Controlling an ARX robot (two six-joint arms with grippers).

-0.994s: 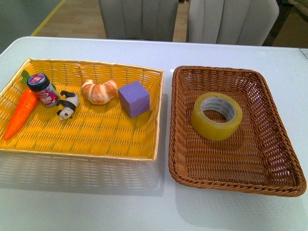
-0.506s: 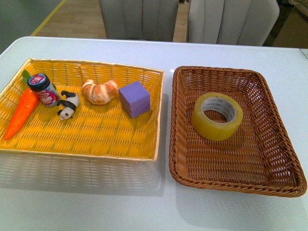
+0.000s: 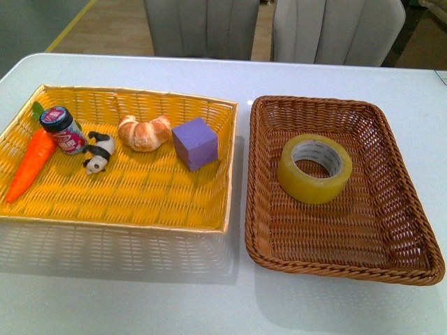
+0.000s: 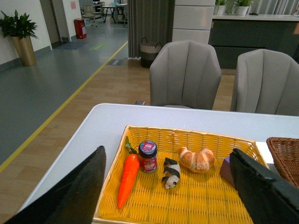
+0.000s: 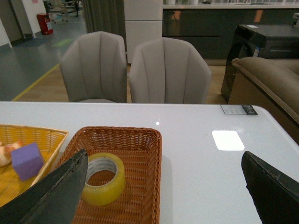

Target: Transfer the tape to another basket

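Note:
The yellowish tape roll (image 3: 315, 168) lies flat inside the dark brown wicker basket (image 3: 401, 202) on the right of the table. It also shows in the right wrist view (image 5: 103, 179), inside the brown basket (image 5: 145, 177). My right gripper (image 5: 163, 196) is open, raised above the table to the right of the tape and apart from it. My left gripper (image 4: 170, 191) is open, held above the yellow tray basket (image 4: 205, 205). Neither arm shows in the front view.
The yellow tray basket (image 3: 140, 202) holds a carrot (image 3: 29, 164), a small jar (image 3: 61, 129), a panda figure (image 3: 98, 151), a croissant (image 3: 144, 132) and a purple block (image 3: 195, 142). Two grey chairs (image 3: 202, 28) stand behind the white table.

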